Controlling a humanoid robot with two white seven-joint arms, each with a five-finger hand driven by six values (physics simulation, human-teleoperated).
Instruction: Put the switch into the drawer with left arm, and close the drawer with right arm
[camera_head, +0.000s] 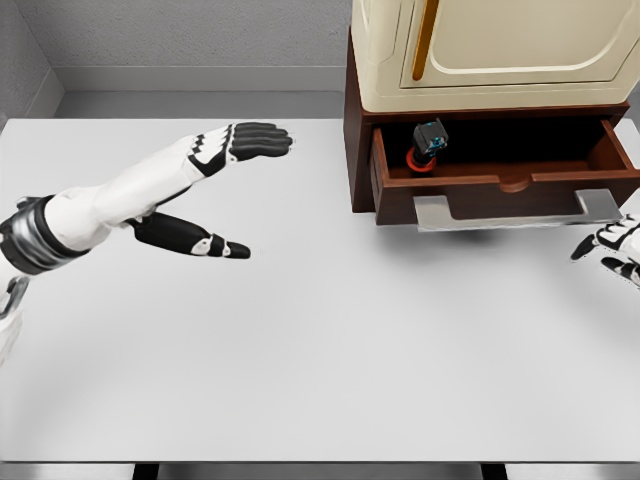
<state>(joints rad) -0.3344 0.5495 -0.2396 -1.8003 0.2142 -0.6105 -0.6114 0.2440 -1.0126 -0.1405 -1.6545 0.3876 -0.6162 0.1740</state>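
The switch (428, 143), a small black and blue block with a red ring at its base, lies inside the open brown drawer (500, 182) near its left end. My left hand (235, 190) hovers over the table well left of the drawer, fingers stretched out and thumb spread, holding nothing. My right hand (612, 250) shows at the right edge, just below and right of the drawer's grey handle (515, 212), fingers relaxed and apart from the handle.
The drawer belongs to a brown cabinet (357, 150) with a cream upper unit (490, 50) at the back right of the white table (320, 350). A grey wall runs behind the table.
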